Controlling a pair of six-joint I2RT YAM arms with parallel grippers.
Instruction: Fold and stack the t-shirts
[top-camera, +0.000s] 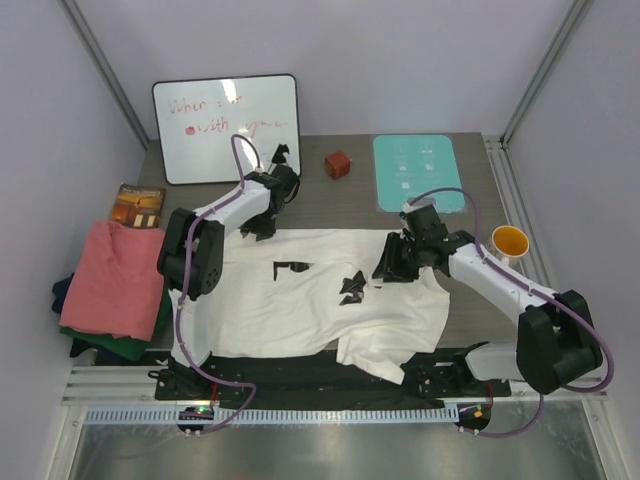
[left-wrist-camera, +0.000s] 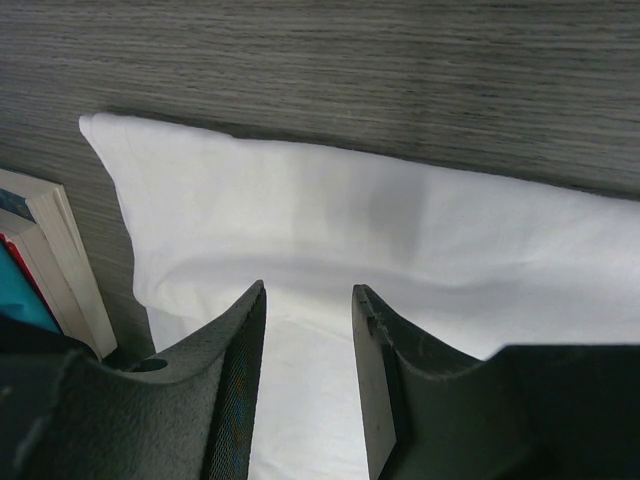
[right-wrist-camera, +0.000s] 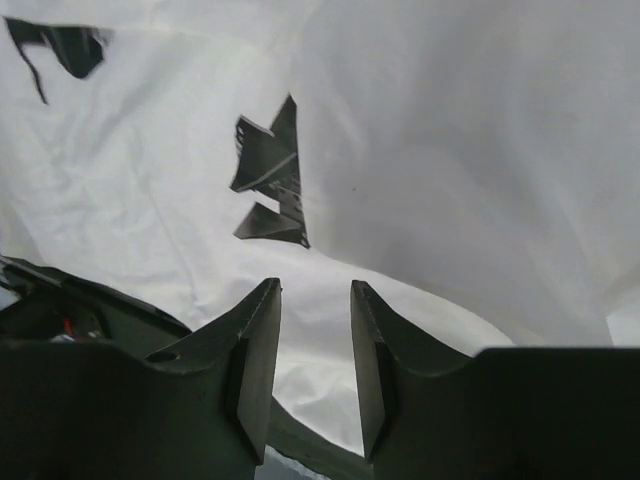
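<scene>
The white t-shirt (top-camera: 300, 310) lies across the tabletop (top-camera: 340, 205), with its near right hem bunched and drooping towards the arm bases, and its far side is already folded over towards the near side, covering part of the print. Over its far right shoulder the right end effector (right-wrist-camera: 315, 287) hangs released, jaws parted above the printed cloth and pinching nothing; at its far left corner the left end effector (left-wrist-camera: 308, 290) is likewise released, poised above the sleeve edge, probably so both can take the far edge together. Left of the shirt a salmon-pink t-shirt (top-camera: 115, 280) tops a dark green t-shirt (top-camera: 125, 346) and a navy t-shirt (top-camera: 62, 292); whether those are folded I cannot tell. A book (top-camera: 138, 207) sits just beside the shirt's far left sleeve, close enough to crowd that grasp. Right of the shirt stands an orange cup (top-camera: 509, 241); beyond its far edge lie a red-brown cube (top-camera: 338, 163), a teal mat (top-camera: 420, 172) and a whiteboard (top-camera: 225, 128), all apart from the cloth
</scene>
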